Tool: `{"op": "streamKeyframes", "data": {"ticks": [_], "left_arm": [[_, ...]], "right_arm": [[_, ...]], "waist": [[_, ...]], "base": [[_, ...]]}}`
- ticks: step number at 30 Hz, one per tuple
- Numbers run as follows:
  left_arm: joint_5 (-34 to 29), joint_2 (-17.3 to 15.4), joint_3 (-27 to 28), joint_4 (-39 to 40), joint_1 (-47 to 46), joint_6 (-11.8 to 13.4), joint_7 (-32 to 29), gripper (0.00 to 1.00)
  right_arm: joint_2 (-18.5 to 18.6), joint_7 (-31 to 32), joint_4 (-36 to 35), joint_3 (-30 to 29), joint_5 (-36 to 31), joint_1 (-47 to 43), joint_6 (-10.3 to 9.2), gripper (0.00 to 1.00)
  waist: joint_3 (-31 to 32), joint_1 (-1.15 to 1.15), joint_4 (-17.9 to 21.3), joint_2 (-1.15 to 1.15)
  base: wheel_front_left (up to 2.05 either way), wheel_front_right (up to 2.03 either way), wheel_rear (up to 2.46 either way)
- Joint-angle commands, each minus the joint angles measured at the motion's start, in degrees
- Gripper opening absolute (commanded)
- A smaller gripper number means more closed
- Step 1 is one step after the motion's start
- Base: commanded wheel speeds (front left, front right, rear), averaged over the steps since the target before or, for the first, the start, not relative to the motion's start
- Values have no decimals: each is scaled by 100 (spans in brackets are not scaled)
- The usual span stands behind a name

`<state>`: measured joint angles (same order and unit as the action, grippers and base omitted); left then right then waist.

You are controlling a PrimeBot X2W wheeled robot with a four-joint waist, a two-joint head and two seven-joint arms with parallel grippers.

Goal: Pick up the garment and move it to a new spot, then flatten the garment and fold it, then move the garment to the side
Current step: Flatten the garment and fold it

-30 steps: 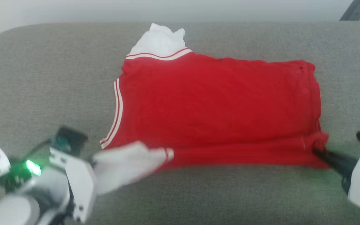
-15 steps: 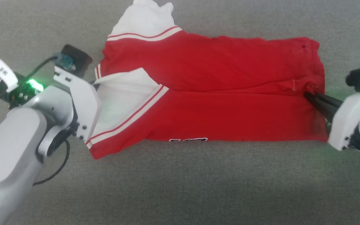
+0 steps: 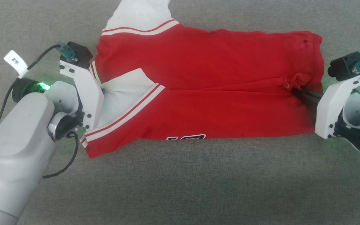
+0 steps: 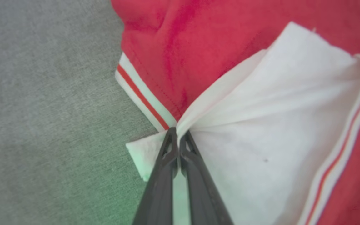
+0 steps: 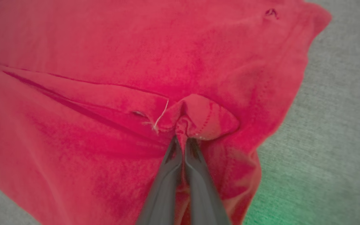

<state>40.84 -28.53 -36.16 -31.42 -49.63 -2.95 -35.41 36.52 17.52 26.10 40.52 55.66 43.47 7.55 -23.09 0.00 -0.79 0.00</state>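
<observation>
Red jersey cloth filled the upper middle of the head view: the garment [image 3: 217, 78] lay stretched sideways on the grey fabric surface [image 3: 180, 181]. Its lower layer was folded up over the rest, the folded edge running across the middle. A white sleeve [image 3: 120, 90] with red-striped trim lay on top at the left. A second sleeve [image 3: 139, 14] stuck out at the top edge of the frame. A sliver of black, white-outlined print [image 3: 186, 137] showed along the garment's lower edge.

At the left of the frame, the left gripper [image 4: 177, 135] was closed on the sleeve's white corner, just beside a striped band. At the right, the right gripper [image 5: 182, 139] was pinched on a bunched bit of red hem, the cloth puckered around its tips. A green light [image 3: 44, 85] glowed on the left wrist.
</observation>
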Motion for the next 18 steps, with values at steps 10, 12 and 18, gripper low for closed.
{"op": "streamKeyframes", "data": {"ticks": [10,12,18], "left_arm": [[173,-45,-20,244,172,123,-262,100],[214,-100,-16,450,306,229,-367,100],[354,-215,-29,1203,837,632,-669,100]], "right_arm": [[285,-576,-145,-171,20,-47,-10,100],[358,-809,-245,-331,-25,-151,-10,100],[442,-1677,-516,-1040,-502,-539,-10,100]], "waist": [[385,0,-248,0],[476,0,-316,0],[713,0,-443,0]], "base": [[0,0,0],[0,0,0],[0,0,0]]}}
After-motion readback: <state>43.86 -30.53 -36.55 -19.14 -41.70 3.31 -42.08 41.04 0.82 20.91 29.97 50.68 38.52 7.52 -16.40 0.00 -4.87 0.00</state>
